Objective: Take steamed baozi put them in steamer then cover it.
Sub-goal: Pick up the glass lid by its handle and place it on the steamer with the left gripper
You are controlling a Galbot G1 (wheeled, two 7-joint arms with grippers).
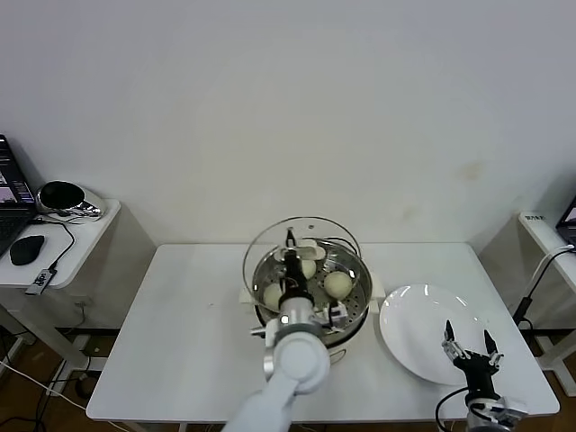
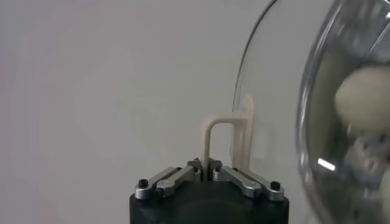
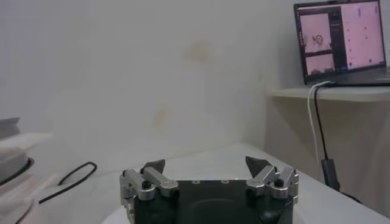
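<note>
The left gripper (image 1: 290, 241) pinches the cream handle of the cover (image 1: 270, 243) — the glass lid held tilted over the steamer (image 1: 355, 297), apparently for lowering into place. Three steamed baozi (image 1: 337, 284) show on the perforated tray; a fourth may be hidden. The right gripper (image 1: 468, 347), fingers spread, idles over the one bare white plate (image 1: 414, 324).

A lab or office test room: bare white wall, a plain white table (image 1: 180, 342) in the middle, a side desk (image 1: 63, 238) at nine o'clock (laptop (image 1: 11, 193), mouse (image 1: 27, 249), trailing cables), another laptop (image 3: 341, 39) at three o'clock.
</note>
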